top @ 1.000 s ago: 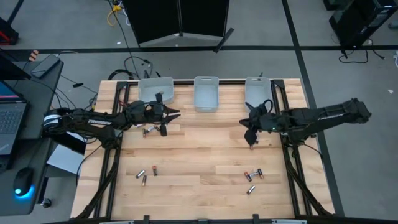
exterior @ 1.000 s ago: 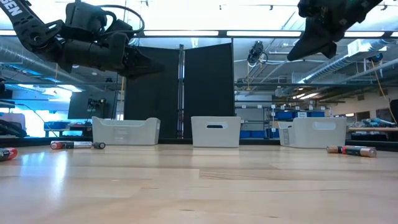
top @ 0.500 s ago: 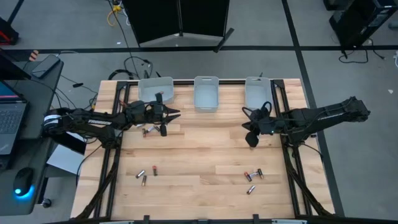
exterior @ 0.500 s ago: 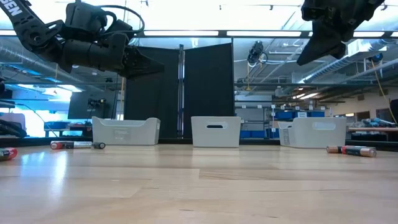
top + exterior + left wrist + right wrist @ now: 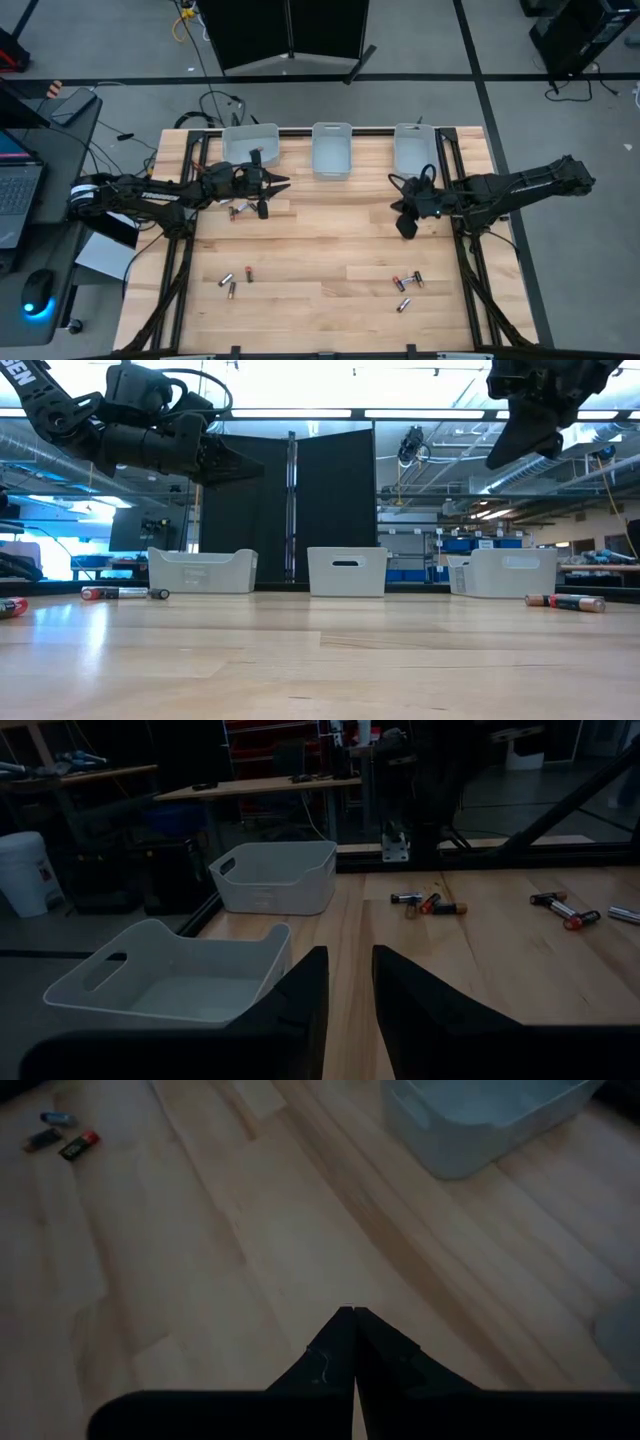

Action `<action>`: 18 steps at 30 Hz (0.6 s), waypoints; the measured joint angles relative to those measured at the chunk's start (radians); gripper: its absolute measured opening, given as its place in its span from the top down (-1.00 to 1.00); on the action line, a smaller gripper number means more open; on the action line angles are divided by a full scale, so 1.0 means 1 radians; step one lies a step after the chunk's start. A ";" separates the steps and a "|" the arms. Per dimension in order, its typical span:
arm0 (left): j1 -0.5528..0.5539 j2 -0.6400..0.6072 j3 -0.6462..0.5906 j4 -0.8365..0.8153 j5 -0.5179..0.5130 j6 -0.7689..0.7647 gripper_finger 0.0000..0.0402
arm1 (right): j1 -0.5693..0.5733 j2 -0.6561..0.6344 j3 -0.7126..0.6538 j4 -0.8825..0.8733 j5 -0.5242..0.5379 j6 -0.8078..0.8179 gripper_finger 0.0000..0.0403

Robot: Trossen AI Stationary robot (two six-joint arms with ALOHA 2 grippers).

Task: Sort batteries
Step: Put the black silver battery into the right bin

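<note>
The right tool hangs shut and empty above the worktop; the left tool, narrowly parted, holds nothing near the bins. Batteries lie scattered on the wood

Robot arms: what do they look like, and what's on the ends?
Both arms are dark, almost black, made of jointed sections with black cables looping alongside. Each ends in a two-fingered tool: the left tool and right tool. The left arm carries white lettering in the low view.

Grey floor, black partition panels, laptop on side desk; shelving behind, possibly workshop.
</note>
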 joint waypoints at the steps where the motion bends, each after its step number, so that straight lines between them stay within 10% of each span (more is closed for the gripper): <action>1: 0.000 0.000 0.000 0.000 0.000 0.000 0.57 | 0.000 0.000 0.000 -0.002 -0.016 0.006 0.93; 18: 0.000 0.000 0.000 -0.010 0.000 0.000 0.57 | 0.029 0.105 0.000 -0.078 -0.138 0.158 0.91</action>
